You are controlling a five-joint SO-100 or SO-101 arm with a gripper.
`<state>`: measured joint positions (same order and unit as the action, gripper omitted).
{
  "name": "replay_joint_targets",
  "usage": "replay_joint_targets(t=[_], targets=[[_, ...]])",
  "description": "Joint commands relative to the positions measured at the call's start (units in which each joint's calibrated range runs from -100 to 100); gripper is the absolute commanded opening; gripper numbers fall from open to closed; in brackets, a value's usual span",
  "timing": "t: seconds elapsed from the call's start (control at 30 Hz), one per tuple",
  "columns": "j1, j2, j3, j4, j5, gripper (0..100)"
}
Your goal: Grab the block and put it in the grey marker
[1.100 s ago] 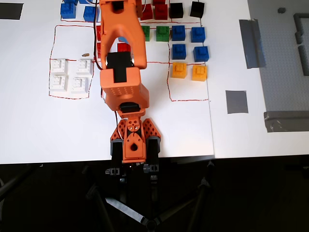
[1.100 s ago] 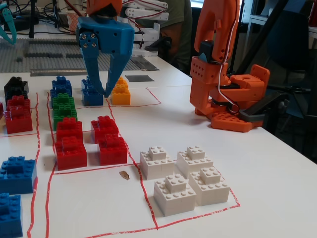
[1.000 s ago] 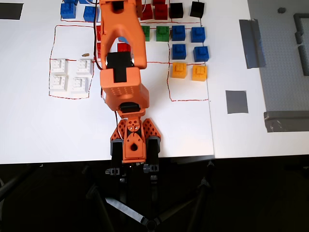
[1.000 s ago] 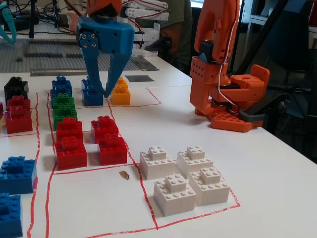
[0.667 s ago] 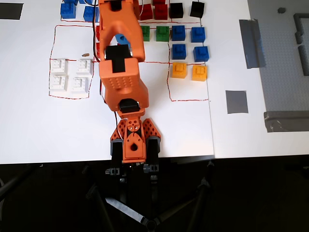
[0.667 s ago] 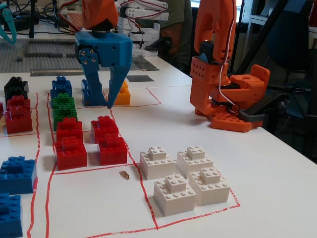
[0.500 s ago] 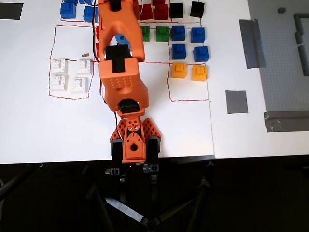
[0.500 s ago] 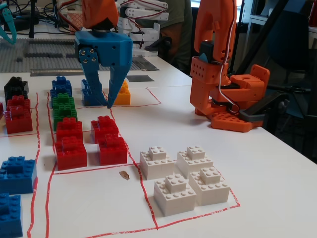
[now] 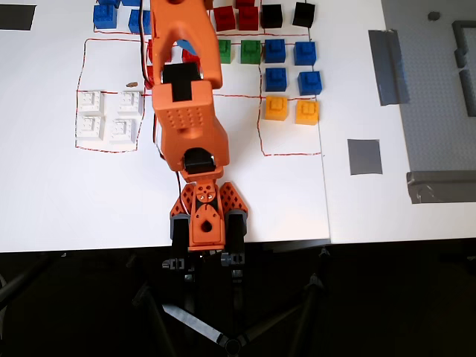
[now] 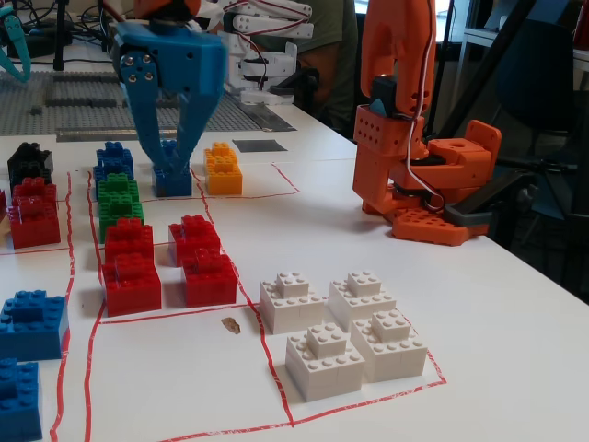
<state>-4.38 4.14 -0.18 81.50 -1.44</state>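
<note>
Two green blocks (image 9: 221,50) (image 9: 251,50) sit side by side inside the red outline; in the fixed view they stand one behind the other (image 10: 120,216) (image 10: 118,191). The grey marker (image 9: 364,156) is a flat square patch to the right, seen far back in the fixed view (image 10: 259,145). My blue gripper (image 10: 170,170) points down above the table, just right of the green blocks in the fixed view, in front of a blue block (image 10: 172,182). Its tips meet and hold nothing. In the overhead view the orange arm (image 9: 186,111) hides the gripper.
Blue (image 9: 275,50), orange-yellow (image 9: 276,108), red (image 10: 129,267), black (image 9: 271,15) and white (image 9: 108,115) blocks surround the green ones. A studded baseplate (image 9: 439,89) with grey tape strips (image 9: 387,67) lies far right. The arm's base (image 9: 204,223) sits at the table's front edge.
</note>
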Motion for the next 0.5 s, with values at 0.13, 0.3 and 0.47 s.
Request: replay_joint_targets(t=[0.13, 0.3, 0.47], targets=[[4.54, 2.34, -13.76, 4.22, 0.20, 5], [6.38, 3.20, -19.48, 4.14, 3.17, 10], [8.04, 2.60, -18.11, 4.22, 4.64, 19]])
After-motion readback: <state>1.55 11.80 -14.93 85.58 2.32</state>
